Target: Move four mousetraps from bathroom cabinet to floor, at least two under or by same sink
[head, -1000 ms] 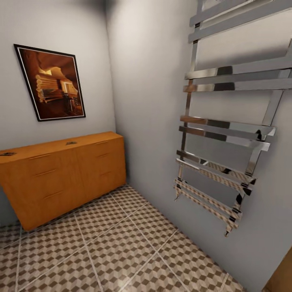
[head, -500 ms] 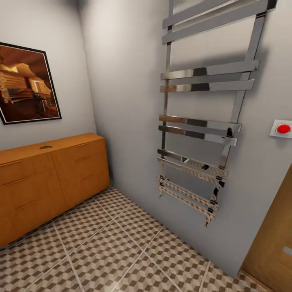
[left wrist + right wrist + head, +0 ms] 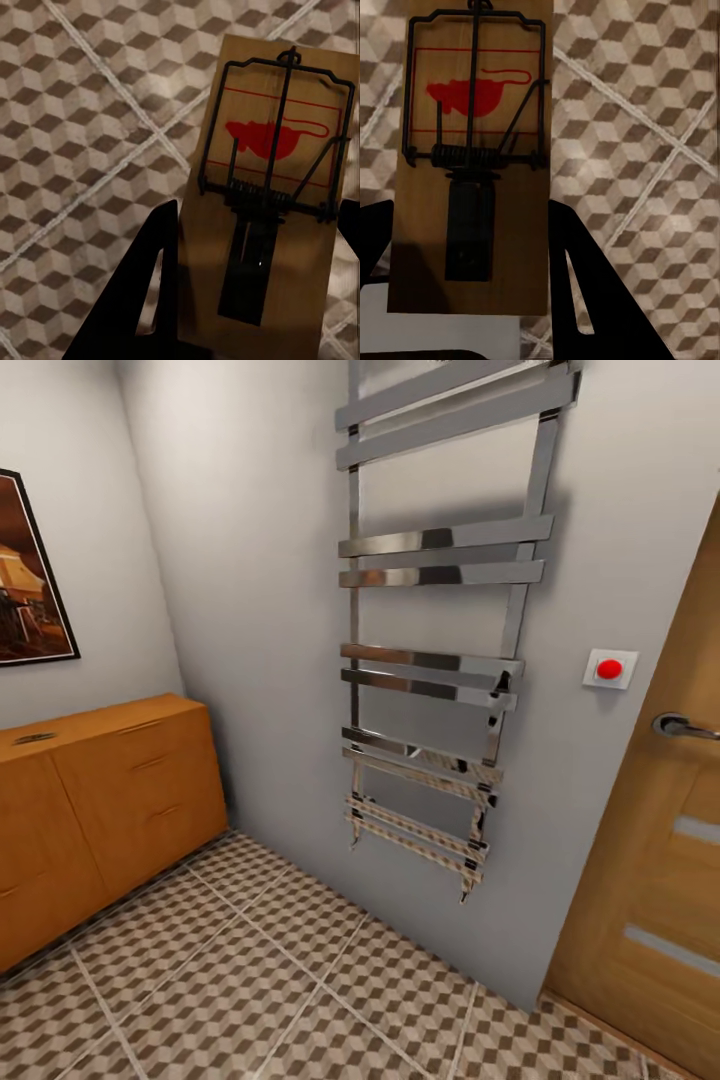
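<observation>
1. Currently, the head view has swung to the right compared with the earlier head pictures: the cabinet [image 3: 100, 810] now sits at the left edge, the chrome towel rail [image 3: 440, 650] is near centre, and a wooden door [image 3: 650, 840] with a red wall button [image 3: 609, 669] has come into view. This is camera motion, not movement of the furniture.
2. Left tool [image 3: 247, 300]: clenched on a mousetrap [image 3: 274, 187], with a dark finger [image 3: 146, 300] flanking one side of the board. The trap is held flat above the bathroom floor [image 3: 82, 150], wire bar and red mouse print facing the camera.
3. Right tool [image 3: 472, 300]: clenched on a second mousetrap [image 3: 472, 150], held likewise over the patterned tiles, with a dark finger [image 3: 585, 285] beside the board.
4. One small dark object [image 3: 35, 738] lies on the cabinet top; it looks like a further trap, but it is too small to confirm.
5. Judgement: two traps are in transit, none is seen on the floor yet, so the task is at an early-to-middle stage. The turn away from the cabinet is toward the wooden door.
6. Next move calls for locating the vanity, then lowering both traps onto the tiles directly beside or under it.
7. Risk: the thin boards may slip while the base turns.
</observation>
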Available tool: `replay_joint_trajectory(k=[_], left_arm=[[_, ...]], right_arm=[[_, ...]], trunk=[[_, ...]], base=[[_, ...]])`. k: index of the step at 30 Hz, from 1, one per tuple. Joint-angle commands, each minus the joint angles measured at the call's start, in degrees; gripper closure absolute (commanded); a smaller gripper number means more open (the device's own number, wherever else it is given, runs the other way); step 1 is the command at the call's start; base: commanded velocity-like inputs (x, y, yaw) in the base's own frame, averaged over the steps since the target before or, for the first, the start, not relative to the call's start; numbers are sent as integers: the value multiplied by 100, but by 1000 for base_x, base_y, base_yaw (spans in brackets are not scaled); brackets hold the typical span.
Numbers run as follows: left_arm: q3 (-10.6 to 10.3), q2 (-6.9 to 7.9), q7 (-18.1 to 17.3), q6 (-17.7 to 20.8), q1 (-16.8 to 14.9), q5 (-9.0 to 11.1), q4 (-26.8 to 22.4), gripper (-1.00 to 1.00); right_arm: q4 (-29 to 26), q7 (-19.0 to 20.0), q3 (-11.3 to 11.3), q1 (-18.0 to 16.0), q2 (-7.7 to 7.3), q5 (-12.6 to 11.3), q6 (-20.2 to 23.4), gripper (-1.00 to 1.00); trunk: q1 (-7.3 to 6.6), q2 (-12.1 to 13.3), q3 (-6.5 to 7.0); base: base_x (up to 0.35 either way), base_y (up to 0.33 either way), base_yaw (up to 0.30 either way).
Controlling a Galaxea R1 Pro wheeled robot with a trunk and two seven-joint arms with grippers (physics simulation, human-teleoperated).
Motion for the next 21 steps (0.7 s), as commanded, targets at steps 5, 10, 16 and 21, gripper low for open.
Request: replay_joint_trajectory(k=[5, 10, 16, 21], left_arm=[[20, 8, 19, -15, -3, 4, 12, 100], [19, 16, 22, -2, -3, 5, 16, 100], [16, 7, 15, -10, -3, -12, 11, 100], [18, 6, 11, -12, -3, -40, 9, 100]], right_arm=[[11, -11, -44, -9, -4, 33, -25, 100], [11, -6, -40, -9, 4, 38, -17, 100], [11, -4, -44, -9, 5, 40, -5, 100], [11, -4, -43, -9, 1, 40, -5, 100]], trunk=[[0, -3, -6], [0, -3, -6], [0, -3, -6], [0, -3, -6]], base=[[0, 0, -294], [0, 0, -294], [0, 0, -294], [0, 0, -294]])
